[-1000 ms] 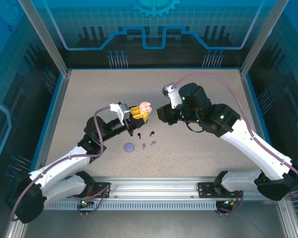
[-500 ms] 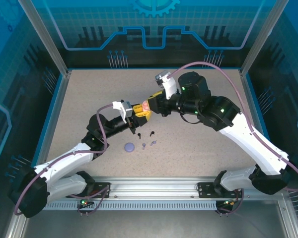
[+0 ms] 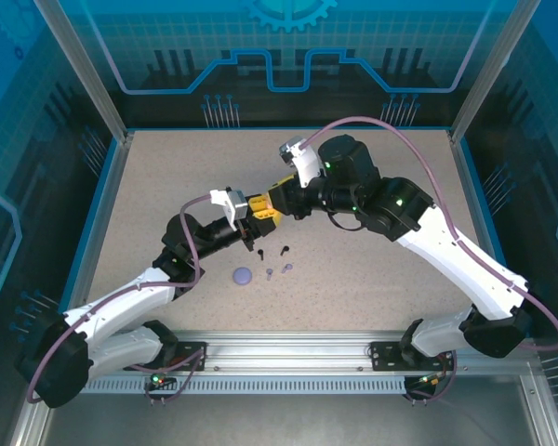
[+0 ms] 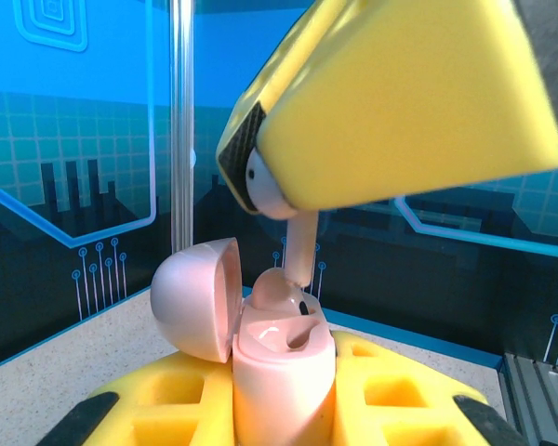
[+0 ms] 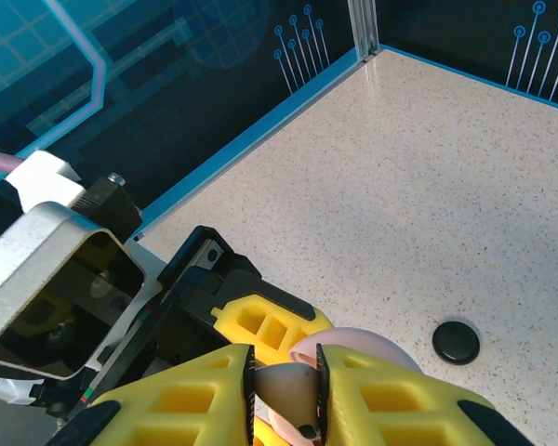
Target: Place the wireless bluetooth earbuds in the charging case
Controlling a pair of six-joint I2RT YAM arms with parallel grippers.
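Table [image 3: 372, 279]: speckled; both arms are brought together above its middle, over the loose items.
Left gripper [image 3: 259, 212]: closed on the pale pink charging case [image 4: 279, 372], which is held upright and clear of the table.
Right gripper [image 5: 284, 381]: clamped on a pale pink earbud [image 4: 296, 243]; the bulb is pinched between the yellow pads [image 5: 195, 400] and the stem is pointed down, just above the case mouth.
Lavender case [image 3: 244, 275]: laid on the table nearer the arm bases, apart from the work.
Lid [image 4: 193, 295]: swung open to one side of the pink case.
Socket [image 4: 293, 336]: seen free, just beside a seated bud [image 4: 277, 290] that appears to be in place already.
Black earbuds [image 3: 260, 252]: two are left on the table below the grippers.
Lavender earbuds [image 3: 270, 272]: two are left beside the lavender case.
Step in hand: insertion of the second pink bud, as judged; whether the stem tip touches the case cannot be told.
Next move: the stem is to be lined over the free socket and lowered straight. Release is called for only once the bud is seated, with the case kept steady throughout.
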